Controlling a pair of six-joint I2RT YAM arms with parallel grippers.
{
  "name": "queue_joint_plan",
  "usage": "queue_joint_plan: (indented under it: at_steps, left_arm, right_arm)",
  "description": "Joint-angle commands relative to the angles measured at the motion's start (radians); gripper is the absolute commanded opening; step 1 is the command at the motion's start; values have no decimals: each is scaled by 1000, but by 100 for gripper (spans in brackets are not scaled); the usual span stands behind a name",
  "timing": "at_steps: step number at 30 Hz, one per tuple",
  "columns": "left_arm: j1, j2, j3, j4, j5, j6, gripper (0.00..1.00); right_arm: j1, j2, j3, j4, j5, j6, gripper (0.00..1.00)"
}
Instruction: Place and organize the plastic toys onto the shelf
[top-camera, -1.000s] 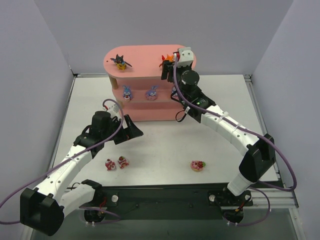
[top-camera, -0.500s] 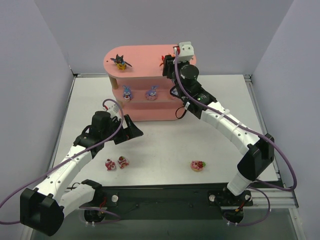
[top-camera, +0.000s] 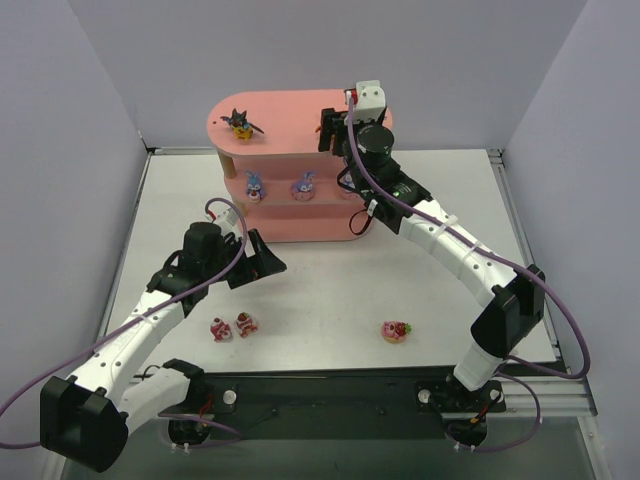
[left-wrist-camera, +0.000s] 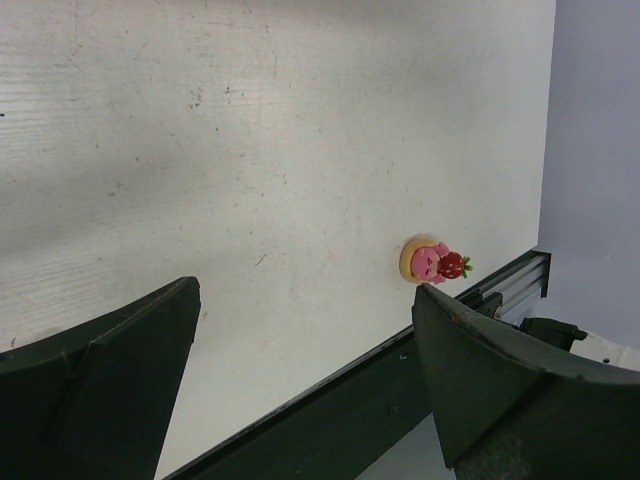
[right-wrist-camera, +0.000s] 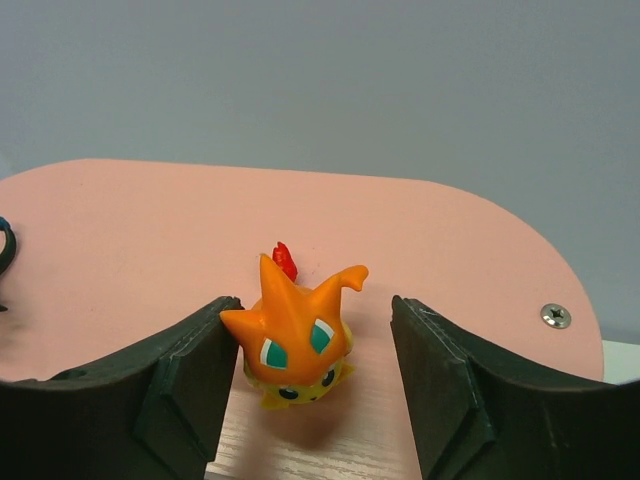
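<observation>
we are logging one orange toy (right-wrist-camera: 293, 338) on the top board of the shelf (right-wrist-camera: 130, 230): likely light, rigid, slick; best pinched low across its body, under the horns. right hand (right-wrist-camera: 312, 345) is straddling it, parted, gripping nothing; left hand (left-wrist-camera: 305, 300) is hanging wide, empty.

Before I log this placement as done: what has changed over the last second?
The right gripper shifted slightly toward the back of the shelf's top board, covering the orange toy in the top view. Its jaws are open either side of the toy, which stands on the board. The left gripper, bat toy, two visible bunnies and three red-and-white toys on the table stayed put.
</observation>
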Motion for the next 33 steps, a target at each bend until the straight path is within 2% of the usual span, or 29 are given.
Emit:
queue_joint_plan:
  at_steps: [1, 12, 16, 30, 31, 33]
  left_arm:
    - [-5, -4, 19, 40, -11, 1, 97]
    - [-4, -1, 24, 37, -17, 2, 97]
    - [-5, 1, 27, 37, -19, 2, 97]
    - [-5, 4, 33, 31, -22, 7, 97]
    - [-4, 4, 33, 31, -22, 8, 97]
    - [-4, 2, 35, 31, -23, 8, 97]
  right_arm:
    - [7, -9, 20, 43, 18, 0, 64]
    - [19, -13, 13, 63, 18, 0, 65]
    - [33, -27, -33, 151, 30, -45, 65]
    - [57, -4, -4, 177, 81, -92, 65]
    - [57, -3, 0, 175, 81, -92, 65]
    - [57, 4, 11, 160, 79, -91, 58]
